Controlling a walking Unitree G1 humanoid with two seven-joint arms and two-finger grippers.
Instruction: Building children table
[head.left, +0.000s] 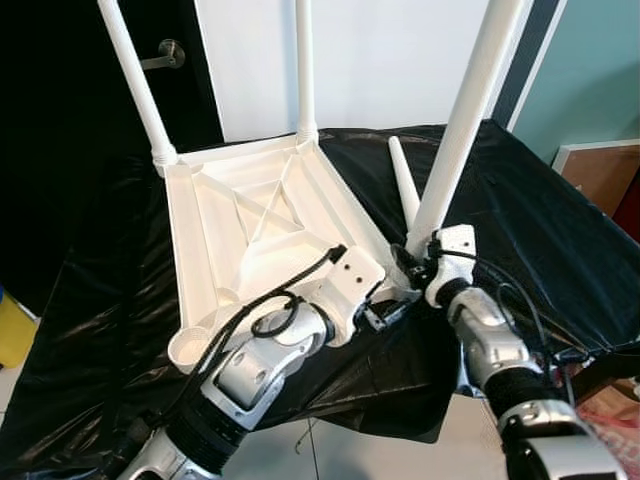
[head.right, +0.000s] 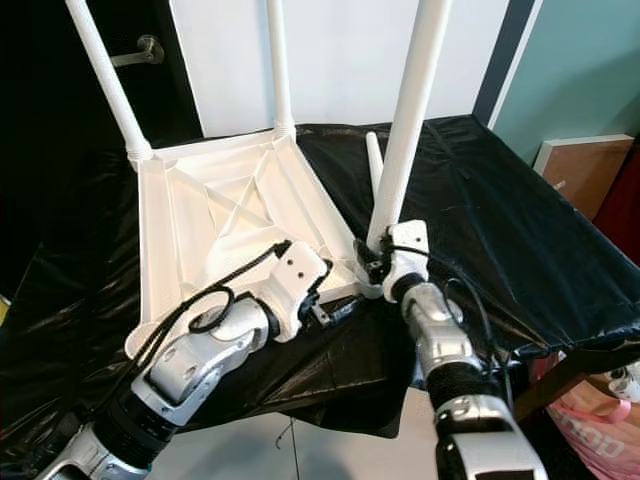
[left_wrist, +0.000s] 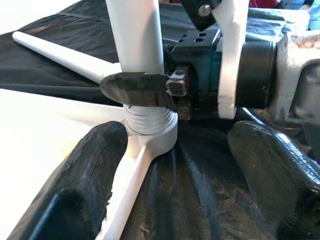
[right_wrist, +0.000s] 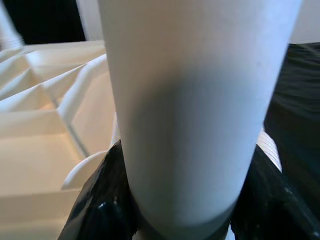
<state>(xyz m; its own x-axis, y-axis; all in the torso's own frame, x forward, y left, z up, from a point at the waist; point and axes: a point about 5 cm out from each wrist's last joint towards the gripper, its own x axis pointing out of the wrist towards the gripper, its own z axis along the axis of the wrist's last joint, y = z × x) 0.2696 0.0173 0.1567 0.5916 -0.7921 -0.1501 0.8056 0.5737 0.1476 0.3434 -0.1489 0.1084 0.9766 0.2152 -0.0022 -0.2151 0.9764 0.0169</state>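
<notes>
A white plastic table top (head.left: 250, 215) lies upside down on a black sheet (head.left: 520, 220). Two legs (head.left: 135, 80) stand screwed into its far corners. A third leg (head.left: 465, 110) stands upright in the near right corner socket, its threaded base (left_wrist: 150, 122) showing. My right gripper (head.left: 420, 262) is shut on this leg just above the socket. My left gripper (head.left: 385, 310) is open, low beside the same corner, one finger (left_wrist: 95, 170) on each side of the socket. A loose fourth leg (head.left: 403, 180) lies on the sheet behind. The near left socket (head.left: 190, 345) holds no leg.
The sheet's front edge hangs over just below my arms. A dark door with a handle (head.left: 165, 52) stands at the back left, and a brown board (head.left: 605, 170) at the right. A yellow object (head.left: 12, 325) sits on the floor at the left.
</notes>
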